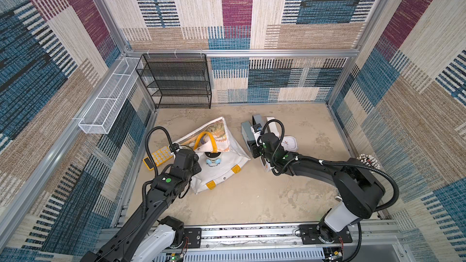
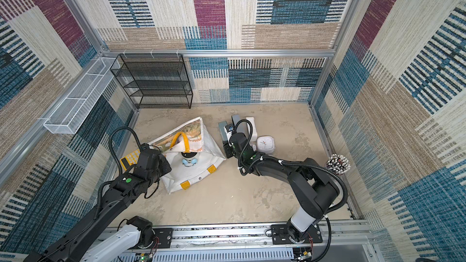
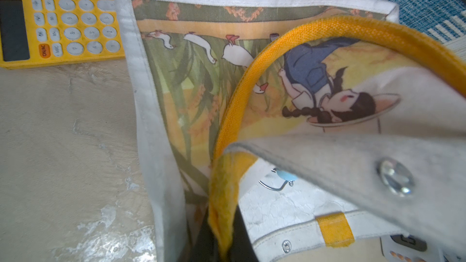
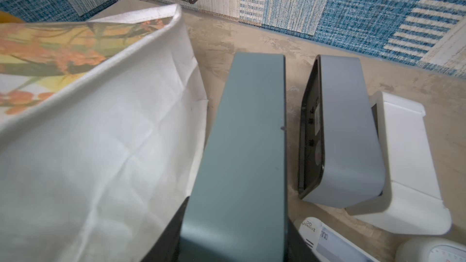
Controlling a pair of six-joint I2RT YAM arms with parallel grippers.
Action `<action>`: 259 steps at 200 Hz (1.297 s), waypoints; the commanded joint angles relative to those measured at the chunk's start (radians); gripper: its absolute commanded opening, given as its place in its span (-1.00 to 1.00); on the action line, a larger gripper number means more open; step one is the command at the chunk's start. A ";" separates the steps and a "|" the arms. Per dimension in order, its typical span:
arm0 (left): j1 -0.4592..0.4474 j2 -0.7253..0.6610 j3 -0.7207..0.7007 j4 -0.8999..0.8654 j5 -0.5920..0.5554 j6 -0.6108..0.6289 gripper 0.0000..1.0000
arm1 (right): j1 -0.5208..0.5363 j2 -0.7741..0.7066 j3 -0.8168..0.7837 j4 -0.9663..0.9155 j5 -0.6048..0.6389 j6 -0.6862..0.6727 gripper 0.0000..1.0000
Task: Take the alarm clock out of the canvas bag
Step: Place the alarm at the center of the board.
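The left claw [image 3: 222, 243] is clenched on a yellow patch at the mouth of the soft white canvas bag with yellow strap handles [image 1: 222, 171], and this seems to keep it open. Inside the mouth lies the small round white alarm clock with light blue bells [image 1: 213, 161], not yet taken out. The right claw [image 4: 234, 243] grasps a dark grey-green rectangular block [image 4: 242, 134] just beside the bag. I judge it must first put this down, then reach into the opening. The sand-coloured mottled table [image 1: 252, 197] is enclosed by woven patchwork walls [image 1: 237, 8]. A black wire-mesh rack [image 1: 176, 81] stands at the back.
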State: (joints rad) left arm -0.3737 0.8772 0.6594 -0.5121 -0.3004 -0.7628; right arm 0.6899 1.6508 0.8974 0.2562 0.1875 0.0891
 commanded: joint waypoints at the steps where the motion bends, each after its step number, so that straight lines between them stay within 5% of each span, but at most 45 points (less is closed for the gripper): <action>1: 0.002 0.000 -0.004 -0.031 -0.017 -0.017 -1.00 | -0.008 0.042 0.026 0.111 0.035 -0.018 -0.50; 104: 0.003 0.000 -0.009 -0.031 -0.016 -0.021 -1.00 | -0.042 0.166 0.076 0.159 0.035 -0.036 -0.40; 134: 0.004 -0.006 -0.012 -0.032 -0.015 -0.021 -1.00 | -0.043 0.160 0.069 0.152 0.029 -0.014 -0.23; 198: 0.002 -0.009 -0.013 -0.026 -0.009 -0.025 -1.00 | -0.042 0.115 0.048 0.127 0.027 0.024 0.56; 259: 0.003 -0.015 -0.020 -0.026 -0.007 -0.032 -1.00 | -0.043 0.031 0.027 0.090 0.024 0.062 0.67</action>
State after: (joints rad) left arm -0.3733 0.8642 0.6434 -0.5110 -0.2993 -0.7635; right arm 0.6476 1.7168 0.9356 0.3447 0.2161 0.1207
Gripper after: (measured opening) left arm 0.074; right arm 0.834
